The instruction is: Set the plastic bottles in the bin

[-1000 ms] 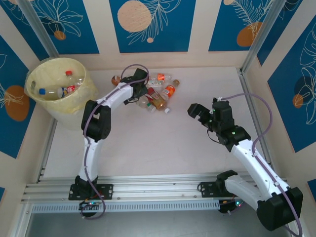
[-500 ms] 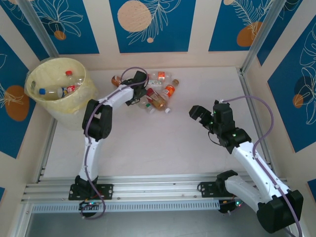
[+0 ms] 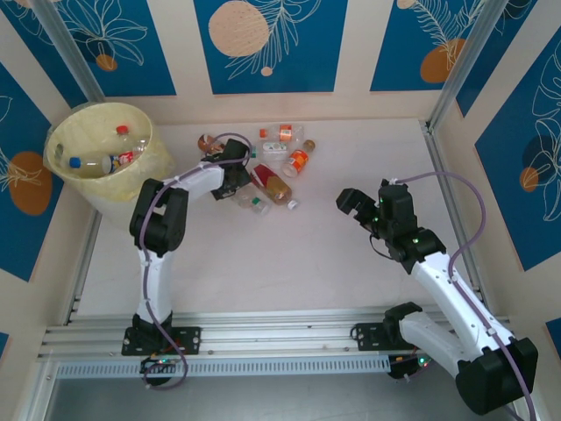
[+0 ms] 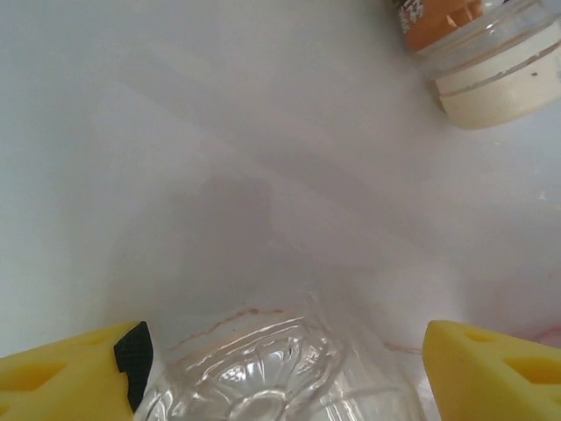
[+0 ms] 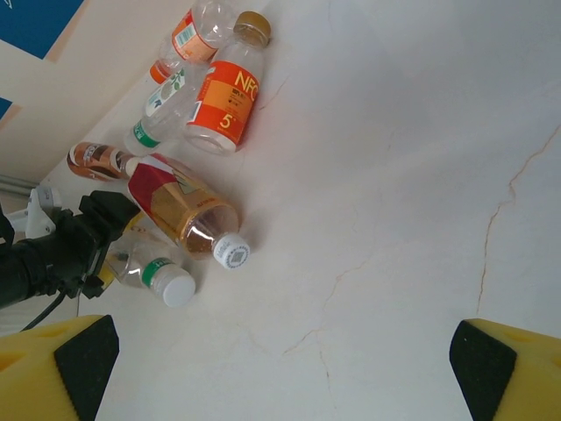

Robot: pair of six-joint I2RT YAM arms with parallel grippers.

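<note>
Several plastic bottles lie loose at the back of the table: a red-labelled one with amber liquid point(image 3: 272, 184) point(image 5: 175, 206), an orange-labelled one point(image 3: 298, 161) point(image 5: 223, 101) and others behind them. My left gripper point(image 3: 235, 178) point(image 4: 280, 373) is low on the table, closing on a clear bottle point(image 4: 263, 377) point(image 5: 158, 272) whose green-banded white cap point(image 3: 257, 205) sticks out toward the front. The pale-yellow bin point(image 3: 61, 132) stands at the far left, with bottles point(image 3: 114, 160) inside it. My right gripper point(image 3: 355, 202) point(image 5: 280, 368) hangs open over bare table, nothing between its fingers.
An orange-labelled bottle with a cream end point(image 4: 491, 61) lies just beyond the left gripper. A brown-labelled bottle point(image 3: 208, 140) lies between the pile and the bin. Metal frame posts point(image 3: 438, 149) and patterned walls close in the table.
The left gripper has pulled left and nearer, out of the pile, its jaws narrowing round the clear bottle, which came along. The red-labelled bottle shifted a little. The right arm has barely moved.
</note>
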